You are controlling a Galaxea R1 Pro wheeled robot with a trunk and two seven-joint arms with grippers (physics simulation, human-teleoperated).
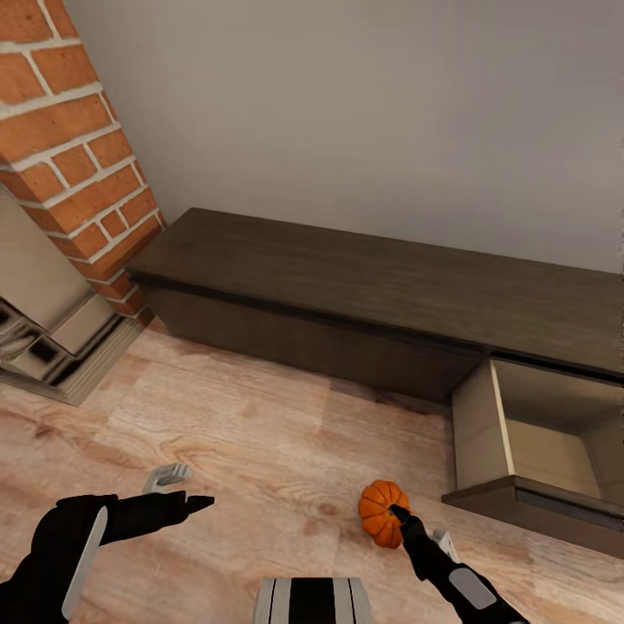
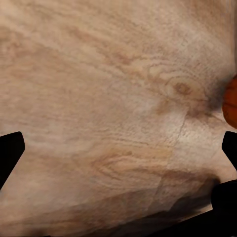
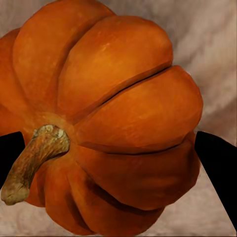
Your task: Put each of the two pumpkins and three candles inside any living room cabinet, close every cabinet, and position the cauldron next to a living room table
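Long low dark cabinet (image 1: 381, 295) set against the grey wall (image 1: 390, 104); one drawer (image 1: 537, 451) at its right end pulled out over the floor, pale wood inside, nothing visible in the part of the interior on show; remaining fronts flush and shut.

One orange pumpkin (image 1: 381, 511) held between the two fingers of the right pincer (image 1: 400, 513), low over the wooden floor (image 1: 260, 433) and just left of the open drawer's front corner; in the right wrist view, ribbed pumpkin (image 3: 103, 118) close up with its stem (image 3: 34, 160) pointing off to one side and a dark fingertip at each flank, so closed on the pumpkin; contact with the floor not possible to tell.

Left pincer (image 1: 195, 503) empty and well apart from the pumpkin, fingers pointing toward it; in the head view not clear whether parted; in the left wrist view, dark fingertips (image 2: 11, 153) wide apart at opposite sides over bare floor (image 2: 108, 98), so open, with an orange sliver of pumpkin (image 2: 231, 101) at the frame's rim.

Brick fireplace column (image 1: 78, 147) at far left beside the cabinet's left end; broad stretch of floor between the two arms and the cabinet front; drawer front jutting into that space on the right.
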